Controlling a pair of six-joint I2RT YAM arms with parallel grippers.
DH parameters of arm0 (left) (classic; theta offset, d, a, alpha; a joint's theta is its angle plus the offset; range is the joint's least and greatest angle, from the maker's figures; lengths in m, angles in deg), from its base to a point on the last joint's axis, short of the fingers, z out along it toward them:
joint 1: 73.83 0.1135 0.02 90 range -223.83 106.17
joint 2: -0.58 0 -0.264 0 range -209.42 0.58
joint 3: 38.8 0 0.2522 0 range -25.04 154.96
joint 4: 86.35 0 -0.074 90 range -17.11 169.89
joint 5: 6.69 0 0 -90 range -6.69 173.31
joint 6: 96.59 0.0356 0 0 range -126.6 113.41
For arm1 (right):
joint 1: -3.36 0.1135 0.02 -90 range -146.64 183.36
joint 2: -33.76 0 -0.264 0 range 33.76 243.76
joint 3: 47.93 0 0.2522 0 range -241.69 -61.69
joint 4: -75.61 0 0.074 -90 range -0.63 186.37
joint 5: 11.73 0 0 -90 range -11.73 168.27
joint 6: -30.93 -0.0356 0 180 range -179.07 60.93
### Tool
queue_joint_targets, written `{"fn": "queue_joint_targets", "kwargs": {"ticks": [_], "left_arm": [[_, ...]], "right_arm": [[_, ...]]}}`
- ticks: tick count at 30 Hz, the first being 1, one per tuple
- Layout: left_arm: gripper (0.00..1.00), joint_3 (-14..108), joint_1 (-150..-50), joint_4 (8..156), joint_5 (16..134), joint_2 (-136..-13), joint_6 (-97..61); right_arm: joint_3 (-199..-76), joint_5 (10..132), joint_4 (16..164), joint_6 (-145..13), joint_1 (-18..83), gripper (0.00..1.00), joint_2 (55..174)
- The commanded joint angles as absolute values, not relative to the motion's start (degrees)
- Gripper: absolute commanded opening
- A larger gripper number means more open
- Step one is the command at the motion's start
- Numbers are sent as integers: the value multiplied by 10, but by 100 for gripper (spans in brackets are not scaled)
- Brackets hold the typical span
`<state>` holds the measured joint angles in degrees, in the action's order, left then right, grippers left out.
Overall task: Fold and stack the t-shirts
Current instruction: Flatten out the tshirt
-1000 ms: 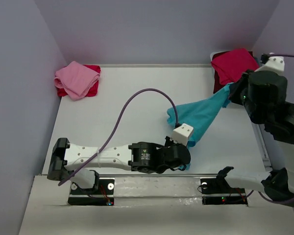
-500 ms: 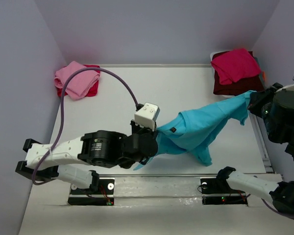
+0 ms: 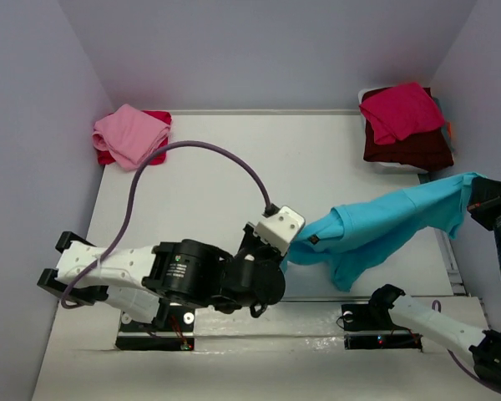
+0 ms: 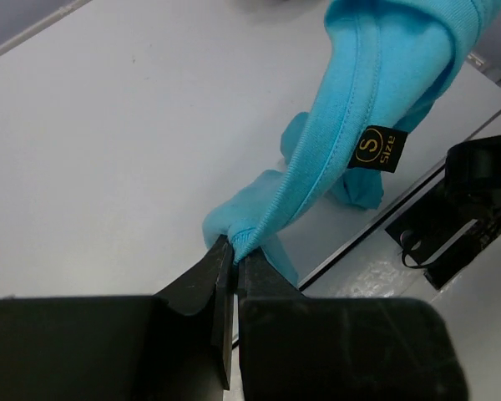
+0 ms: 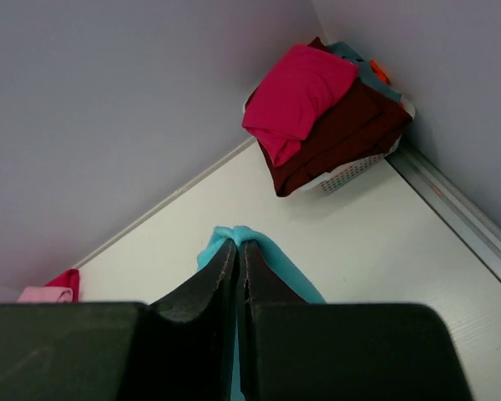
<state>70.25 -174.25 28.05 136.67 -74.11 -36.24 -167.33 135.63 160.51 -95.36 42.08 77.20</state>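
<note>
A turquoise t-shirt (image 3: 384,219) hangs stretched between my two grippers over the right half of the table. My left gripper (image 3: 289,248) is shut on its left end; in the left wrist view the jaws (image 4: 235,246) pinch the ribbed edge of the cloth (image 4: 376,75) near a black size tag (image 4: 374,149). At the right edge, my right gripper (image 3: 478,190) is shut on the other end, and a fold of turquoise (image 5: 296,280) bulges past its tips (image 5: 238,244). A pink t-shirt (image 3: 129,134) lies on a red one (image 3: 156,152) at the back left.
At the back right a crimson t-shirt (image 3: 401,110) lies on a dark maroon one (image 3: 409,146) in a white basket (image 5: 351,173). Purple walls close in the table on three sides. A purple cable (image 3: 200,150) arcs over the left arm. The arm bases (image 3: 154,322) sit at the near edge.
The right gripper has drawn its end of the turquoise shirt away from the basket, toward the near right. The left gripper swung left, then back right. The shirt is now drawn longer.
</note>
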Motion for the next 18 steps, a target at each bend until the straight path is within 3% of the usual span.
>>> {"fn": "queue_joint_targets", "kwargs": {"ticks": [1,10,18], "left_arm": [[6,737,-1773,312,1410,-768,-290],[6,750,-1821,379,1452,-720,-235],[6,818,-1835,237,1632,-724,-321]], "right_arm": [[-1669,1401,1573,-965,426,7,760],[-1635,1423,1520,-943,426,7,738],[-1570,1349,1362,-834,426,7,715]]}}
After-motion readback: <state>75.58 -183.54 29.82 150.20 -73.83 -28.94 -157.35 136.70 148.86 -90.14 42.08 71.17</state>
